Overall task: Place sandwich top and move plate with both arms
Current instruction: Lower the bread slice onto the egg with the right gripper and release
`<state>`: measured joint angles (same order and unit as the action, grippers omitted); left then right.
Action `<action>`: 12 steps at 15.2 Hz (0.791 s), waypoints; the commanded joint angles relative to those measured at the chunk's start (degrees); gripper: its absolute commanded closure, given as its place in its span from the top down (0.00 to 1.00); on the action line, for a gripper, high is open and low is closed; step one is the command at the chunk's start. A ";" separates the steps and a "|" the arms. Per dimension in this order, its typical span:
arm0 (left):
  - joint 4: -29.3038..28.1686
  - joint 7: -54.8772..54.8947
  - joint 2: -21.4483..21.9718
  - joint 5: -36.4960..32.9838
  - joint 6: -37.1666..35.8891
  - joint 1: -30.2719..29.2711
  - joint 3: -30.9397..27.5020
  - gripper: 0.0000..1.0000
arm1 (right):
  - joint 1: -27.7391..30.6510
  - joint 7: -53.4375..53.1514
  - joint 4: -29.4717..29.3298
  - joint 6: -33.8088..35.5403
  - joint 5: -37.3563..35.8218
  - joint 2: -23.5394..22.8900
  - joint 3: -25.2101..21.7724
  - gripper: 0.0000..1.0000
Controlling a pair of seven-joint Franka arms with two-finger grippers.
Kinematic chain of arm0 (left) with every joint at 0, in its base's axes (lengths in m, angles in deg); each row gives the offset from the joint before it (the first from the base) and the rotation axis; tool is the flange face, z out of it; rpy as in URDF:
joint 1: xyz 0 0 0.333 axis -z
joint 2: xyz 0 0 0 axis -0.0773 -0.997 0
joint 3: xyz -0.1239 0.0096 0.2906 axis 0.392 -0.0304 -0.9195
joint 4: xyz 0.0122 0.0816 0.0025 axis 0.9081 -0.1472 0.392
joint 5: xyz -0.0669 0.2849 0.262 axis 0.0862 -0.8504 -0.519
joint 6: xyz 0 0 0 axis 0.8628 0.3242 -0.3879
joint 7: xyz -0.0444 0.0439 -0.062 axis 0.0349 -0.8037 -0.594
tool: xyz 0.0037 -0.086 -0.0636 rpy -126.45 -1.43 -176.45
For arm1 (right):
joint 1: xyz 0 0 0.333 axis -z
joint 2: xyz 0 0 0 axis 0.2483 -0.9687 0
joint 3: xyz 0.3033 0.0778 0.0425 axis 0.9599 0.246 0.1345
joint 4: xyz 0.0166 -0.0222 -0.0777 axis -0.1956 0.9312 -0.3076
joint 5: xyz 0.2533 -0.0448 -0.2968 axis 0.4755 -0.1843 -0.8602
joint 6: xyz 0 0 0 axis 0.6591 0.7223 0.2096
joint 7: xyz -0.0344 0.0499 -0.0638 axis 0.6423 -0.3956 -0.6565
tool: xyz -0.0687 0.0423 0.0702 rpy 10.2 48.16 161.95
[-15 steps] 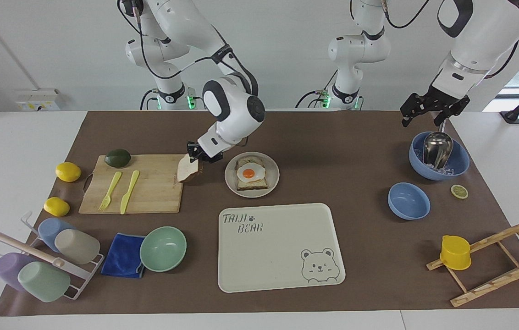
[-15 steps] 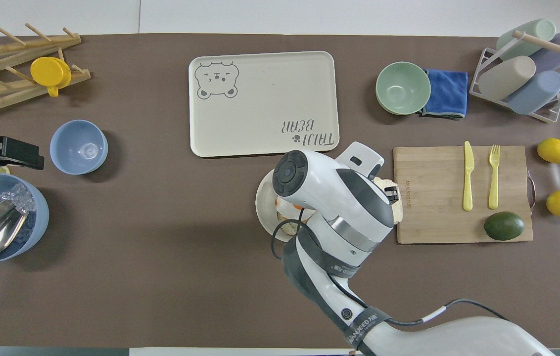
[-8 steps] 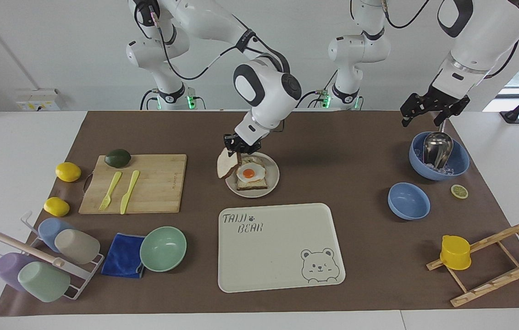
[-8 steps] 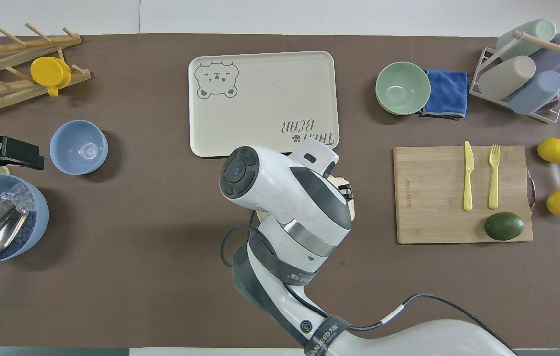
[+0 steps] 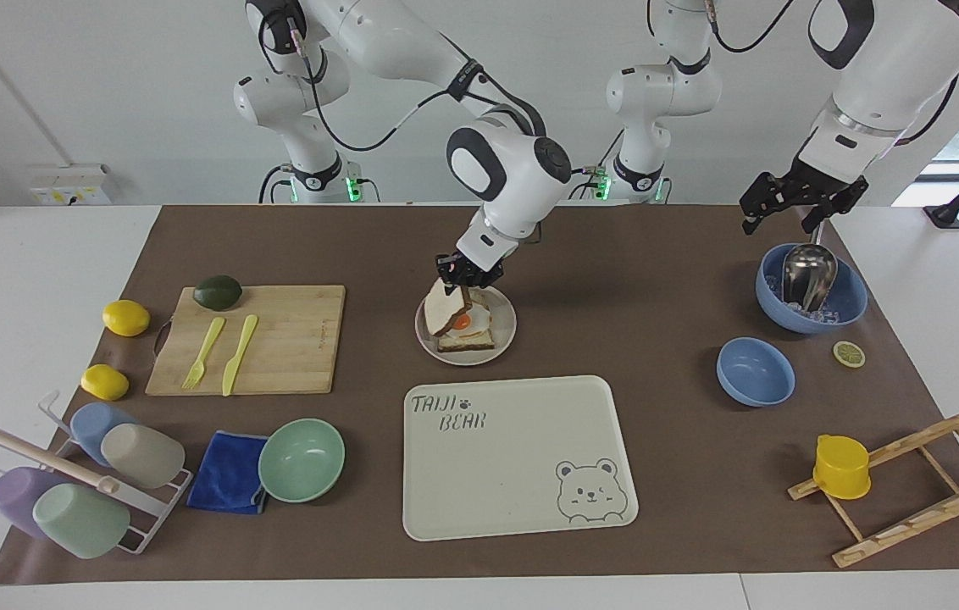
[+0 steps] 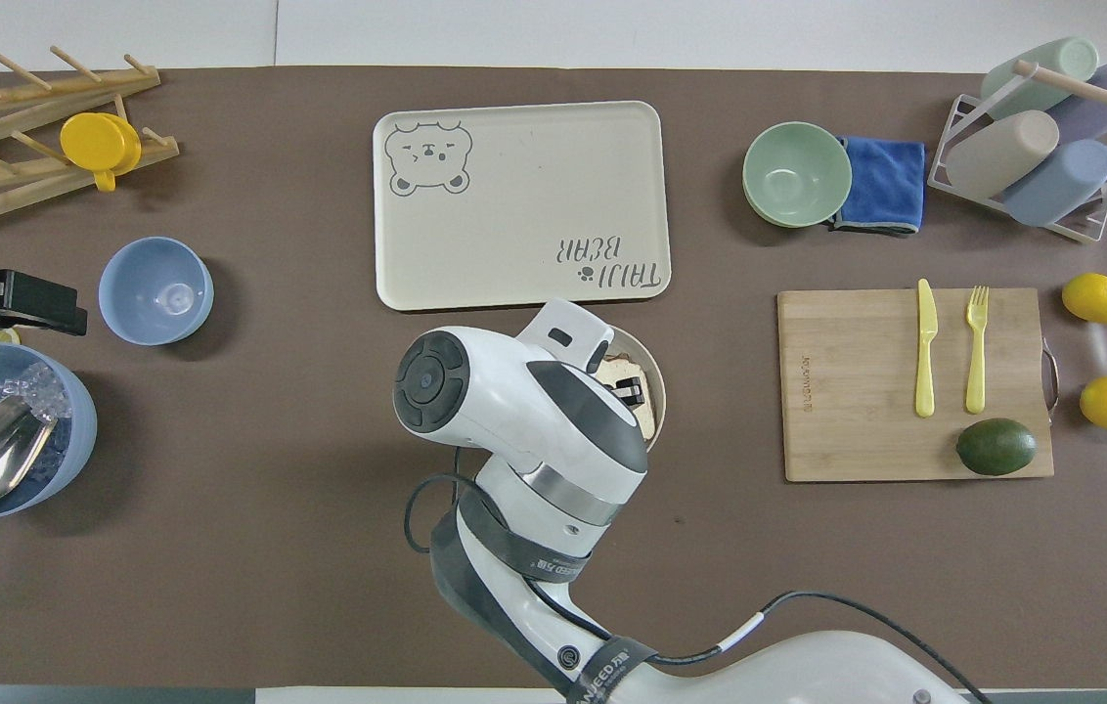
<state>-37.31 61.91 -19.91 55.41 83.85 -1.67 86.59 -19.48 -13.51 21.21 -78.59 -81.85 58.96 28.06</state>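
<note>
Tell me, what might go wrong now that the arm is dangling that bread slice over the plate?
The sandwich top hangs tilted from the right gripper, pinched near one edge over the egg toast. Released like this, it might land crooked or slide off onto the plate. Pressed down, it could smear the egg. The left gripper waits over the blue bowl with the scoop.

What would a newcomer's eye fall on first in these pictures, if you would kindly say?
First, the right gripper over the plate at mid-table, holding the sandwich top tilted above the egg toast. Next, the cream bear tray, beside the plate and farther from the robots. The left gripper waits above the ice bowl at its own end.
</note>
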 commanded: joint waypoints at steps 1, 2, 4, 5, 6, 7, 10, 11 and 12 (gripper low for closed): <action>0.10 0.51 0.46 -0.07 -0.40 -0.65 0.51 1.00 | 1.25 0.07 3.09 -3.83 1.49 1.26 0.49 0.00; 0.01 0.51 0.37 -0.07 -0.40 -0.65 0.51 1.00 | 1.34 -0.37 3.09 -4.10 2.19 1.26 0.49 0.00; 0.01 0.51 0.37 -0.07 -0.40 -0.22 0.51 1.00 | 1.34 -0.46 3.18 -5.94 3.51 1.17 0.49 0.00; 0.01 0.51 0.46 -0.07 -0.40 -0.04 0.51 1.00 | 1.34 -0.38 3.35 -6.82 3.69 1.17 0.49 0.00; 0.10 0.51 0.37 -0.07 -0.40 -0.04 0.51 1.00 | 1.34 -0.46 3.53 -7.70 4.39 1.17 0.49 0.00; 0.01 0.51 0.46 -0.07 -0.40 -0.30 0.51 1.00 | 1.34 -0.46 3.62 -8.40 5.09 1.17 0.49 0.00; -0.08 0.51 0.54 -0.07 -0.66 -0.30 0.51 1.00 | 1.34 -0.46 4.41 -10.16 5.18 1.17 0.49 0.00; -0.60 0.42 0.81 -0.07 -0.93 -0.30 0.51 1.00 | 1.43 -0.46 4.85 -11.04 5.18 1.17 0.49 0.00; -1.13 0.42 1.33 -0.07 -1.02 -0.30 0.51 1.00 | 1.69 -0.46 5.20 -11.65 5.79 1.25 0.49 0.00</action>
<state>-37.33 61.91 -19.91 55.41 83.60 -1.68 86.89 -18.95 -13.68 23.94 -87.40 -78.04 59.05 28.03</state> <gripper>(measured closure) 0.000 0.899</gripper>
